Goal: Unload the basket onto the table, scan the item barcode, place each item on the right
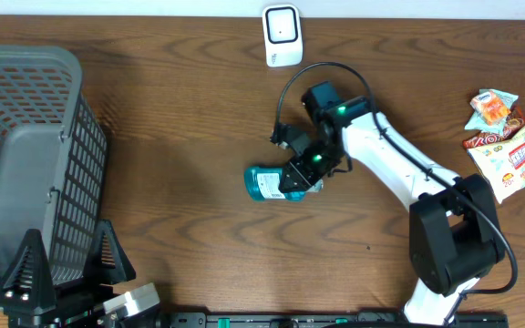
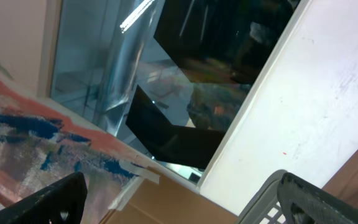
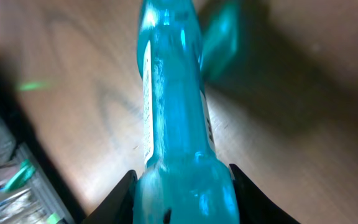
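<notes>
I see the teal bottle, translucent glossy plastic with a white label strip, held on its side mid-table just above the dark wood-grain table. Right pincer is clamped on one end of it; the label print is blurred in the wrist view. Left pincer is spread wide beside the grey mesh basket, which is cut off at the frame edge. The rounded white scanner sits at the far edge.

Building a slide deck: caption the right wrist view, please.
Right gripper clamps a translucent teal bottle from both sides, wooden table behind.
</notes>
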Controlling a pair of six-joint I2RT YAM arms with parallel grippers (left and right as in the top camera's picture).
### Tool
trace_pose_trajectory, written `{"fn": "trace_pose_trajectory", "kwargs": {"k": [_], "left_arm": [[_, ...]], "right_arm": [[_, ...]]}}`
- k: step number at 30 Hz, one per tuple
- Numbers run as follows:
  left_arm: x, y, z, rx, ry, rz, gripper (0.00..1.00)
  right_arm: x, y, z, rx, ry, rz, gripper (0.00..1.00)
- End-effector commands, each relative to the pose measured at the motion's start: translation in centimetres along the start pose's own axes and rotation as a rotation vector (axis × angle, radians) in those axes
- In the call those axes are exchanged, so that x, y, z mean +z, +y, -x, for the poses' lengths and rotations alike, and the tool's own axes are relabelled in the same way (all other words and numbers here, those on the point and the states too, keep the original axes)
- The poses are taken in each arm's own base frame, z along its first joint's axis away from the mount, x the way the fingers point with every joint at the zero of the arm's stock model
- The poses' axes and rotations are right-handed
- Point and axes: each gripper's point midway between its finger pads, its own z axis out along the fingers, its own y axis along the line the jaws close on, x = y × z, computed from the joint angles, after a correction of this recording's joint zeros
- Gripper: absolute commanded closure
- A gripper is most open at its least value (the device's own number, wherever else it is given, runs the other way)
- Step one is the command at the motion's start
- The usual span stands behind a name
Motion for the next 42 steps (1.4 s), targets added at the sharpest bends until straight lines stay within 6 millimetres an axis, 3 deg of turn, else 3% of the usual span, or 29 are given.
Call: {"fn": "trace_pose_trajectory", "kwargs": {"k": [1, 5, 11, 20, 26, 32, 35, 38, 42], "left_arm": [[-0.2, 0.1, 0.2, -0.009, -0.006, 0.012, 0.02], [-0.3, 0.1, 0.1, -0.005, 0.003, 0.016, 0.02], [-0.7, 0.1, 0.0, -0.003, 0.005, 0.021, 0.02], [-0.7, 0.0, 0.0, -0.003, 0.006, 0.019, 0.02], [-0.7, 0.0, 0.0, -0.004, 0.007, 0.019, 0.02], [-0.7, -0.2, -0.1, -0.005, 0.011, 0.009, 0.02], [-0.7, -0.3, -0.2, -0.005, 0.012, 0.006, 0.02], [-0.7, -0.3, -0.2, -0.005, 0.013, 0.005, 0.03], [-0.7, -0.3, -0.2, -0.005, 0.012, 0.006, 0.02]], "right_arm": [[-0.8, -1.7, 1.7, 0.101, -0.047, -0.204, 0.99], [-0.9, -2.0, 3.0, 0.204, -0.109, -0.240, 0.99], [-1.6, 0.5, 4.7, 0.232, -0.185, -0.060, 0.99], [-2.9, -0.2, 4.9, 0.317, -0.220, -0.061, 0.99], [-7.2, 0.0, 4.9, 0.487, -0.318, -0.040, 0.99], [-13.8, 2.3, 5.4, 0.414, -0.496, -0.022, 0.99], [-16.1, 3.7, 5.3, 0.381, -0.559, -0.008, 0.99], [-17.1, 4.6, 5.2, 0.360, -0.585, 0.000, 0.99], [-16.9, 4.0, 4.9, 0.371, -0.579, -0.031, 0.99]]}}
